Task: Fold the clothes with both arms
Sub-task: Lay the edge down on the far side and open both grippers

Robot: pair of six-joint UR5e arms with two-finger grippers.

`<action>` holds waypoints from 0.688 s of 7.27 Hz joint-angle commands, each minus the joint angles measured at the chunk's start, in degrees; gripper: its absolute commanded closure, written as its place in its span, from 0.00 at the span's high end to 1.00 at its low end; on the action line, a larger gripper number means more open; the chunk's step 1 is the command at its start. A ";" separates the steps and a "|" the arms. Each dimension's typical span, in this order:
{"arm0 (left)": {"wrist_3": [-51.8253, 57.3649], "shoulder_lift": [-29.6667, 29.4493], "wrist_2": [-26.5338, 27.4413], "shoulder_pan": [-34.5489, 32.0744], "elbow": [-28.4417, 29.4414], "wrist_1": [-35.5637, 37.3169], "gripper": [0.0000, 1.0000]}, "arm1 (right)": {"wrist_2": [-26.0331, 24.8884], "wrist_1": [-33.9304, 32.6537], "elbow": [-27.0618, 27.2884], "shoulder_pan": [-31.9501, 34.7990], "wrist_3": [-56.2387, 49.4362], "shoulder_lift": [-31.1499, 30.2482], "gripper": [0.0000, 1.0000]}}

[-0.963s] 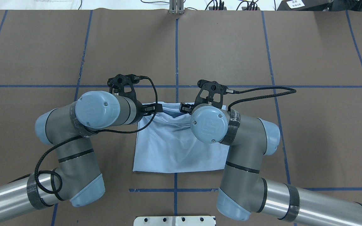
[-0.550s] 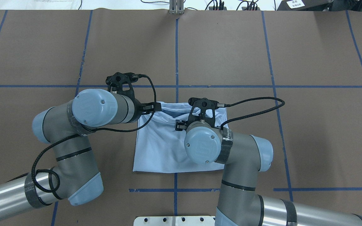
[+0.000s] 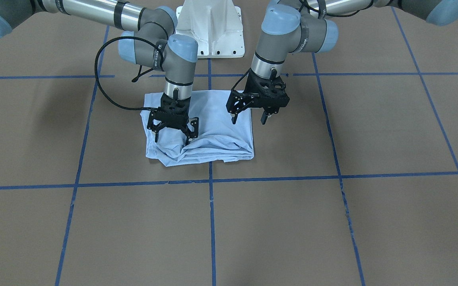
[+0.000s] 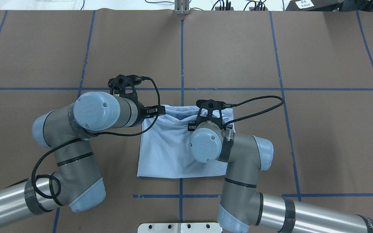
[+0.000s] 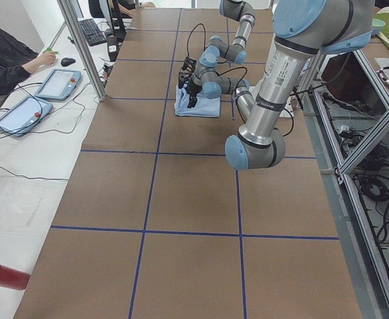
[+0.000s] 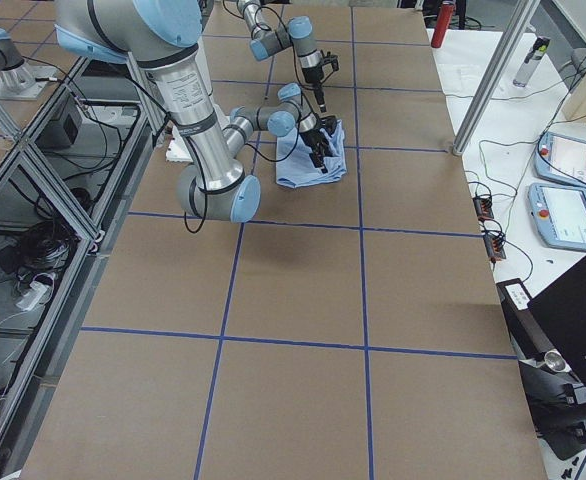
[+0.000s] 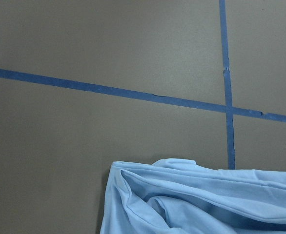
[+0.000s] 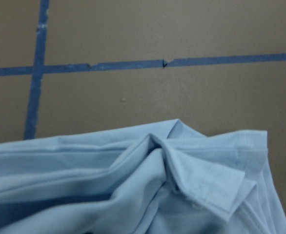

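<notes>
T-shirt [image 3: 215, 115] judged light and limp; left gripper [image 3: 248, 118] and right gripper [image 3: 173, 137] spread wide, empty; grip advised at bunched lower-centre corners.

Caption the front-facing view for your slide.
Open black left claw and right claw over a rumpled light blue T-shirt.

The right arm's joint cap [image 4: 205, 146] bears an embossed "UR"; its strap [image 4: 227, 140] lettering is illegible.

Brown worktop [image 4: 319, 48] gridded with blue tape [image 4: 182, 48].
White side desk [image 5: 28, 193] with tablet consoles [image 5: 58, 83], aluminium post [image 5: 83, 46], even indoor light.
</notes>
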 commanded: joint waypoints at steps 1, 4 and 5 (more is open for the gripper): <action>-0.14 0.09 0.00 0.09 0.09 -0.01 1.00 | 0.41 0.36 -3.27 7.69 -6.61 1.32 1.00; -0.58 -0.08 0.17 0.61 1.48 -0.01 1.00 | 17.92 11.11 -2.92 14.04 -9.89 1.59 1.00; -0.58 -1.04 0.17 0.79 4.45 -0.10 1.00 | 21.29 11.26 -2.57 15.45 -10.33 1.41 1.00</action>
